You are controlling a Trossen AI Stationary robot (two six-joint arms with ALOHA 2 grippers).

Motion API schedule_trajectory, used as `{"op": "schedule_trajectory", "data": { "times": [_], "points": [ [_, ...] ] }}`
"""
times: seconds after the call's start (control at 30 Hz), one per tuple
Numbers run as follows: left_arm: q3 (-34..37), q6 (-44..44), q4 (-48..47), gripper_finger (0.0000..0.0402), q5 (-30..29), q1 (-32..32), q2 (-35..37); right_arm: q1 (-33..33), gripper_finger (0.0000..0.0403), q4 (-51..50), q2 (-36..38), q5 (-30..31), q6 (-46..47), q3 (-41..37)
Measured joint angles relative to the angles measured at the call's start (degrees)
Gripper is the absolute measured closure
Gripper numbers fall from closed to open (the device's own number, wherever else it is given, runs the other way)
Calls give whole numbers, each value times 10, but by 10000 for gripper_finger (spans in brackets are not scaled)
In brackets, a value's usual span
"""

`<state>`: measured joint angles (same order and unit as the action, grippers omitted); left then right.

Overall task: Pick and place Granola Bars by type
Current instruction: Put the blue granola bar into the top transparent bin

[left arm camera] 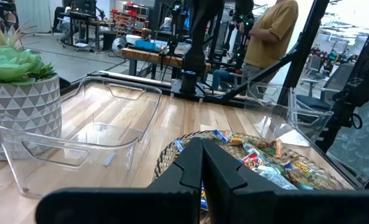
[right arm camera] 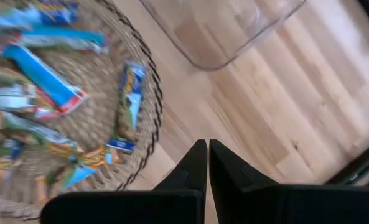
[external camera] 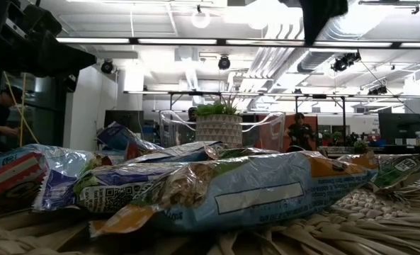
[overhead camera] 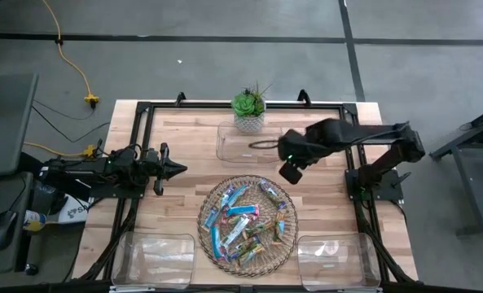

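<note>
Several granola bars (overhead camera: pixel 245 224) in blue, tan-green and silvery wrappers lie heaped on a round wicker tray (overhead camera: pixel 200 213) in the near middle of the table. The low view shows them close up (external camera: pixel 217 188). My right gripper (overhead camera: pixel 289 173) hangs shut above the bare wood just beyond the tray's far right rim (right arm camera: pixel 153 118), pointing steeply down with nothing between its fingers (right arm camera: pixel 207 152). My left gripper (overhead camera: pixel 181 169) waits shut at the table's left side, pointing level toward the tray (left arm camera: pixel 201 155).
One clear bin (overhead camera: pixel 245 140) stands at the far middle beside a potted succulent (overhead camera: pixel 248 110). Two more clear bins stand at the near left (overhead camera: pixel 155 256) and near right (overhead camera: pixel 339 259). A black frame (overhead camera: pixel 143 110) borders the table. People stand in the room beyond.
</note>
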<state>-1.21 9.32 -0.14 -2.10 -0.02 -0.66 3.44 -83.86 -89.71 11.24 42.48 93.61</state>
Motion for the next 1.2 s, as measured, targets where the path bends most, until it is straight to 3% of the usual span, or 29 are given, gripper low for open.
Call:
{"op": "schedule_trajectory", "data": {
  "times": [0.37,0.6,0.87,1.2],
  "points": [
    [0,0,0,401,0,0,0,0,399,237,0,-64,54,-228],
    [0,0,0,401,0,0,0,0,332,366,0,-132,86,-313],
    [0,0,0,401,0,0,0,5,239,482,0,-172,56,-337],
    [0,0,0,401,0,0,0,5,224,472,0,-182,11,-280]
  ]
}}
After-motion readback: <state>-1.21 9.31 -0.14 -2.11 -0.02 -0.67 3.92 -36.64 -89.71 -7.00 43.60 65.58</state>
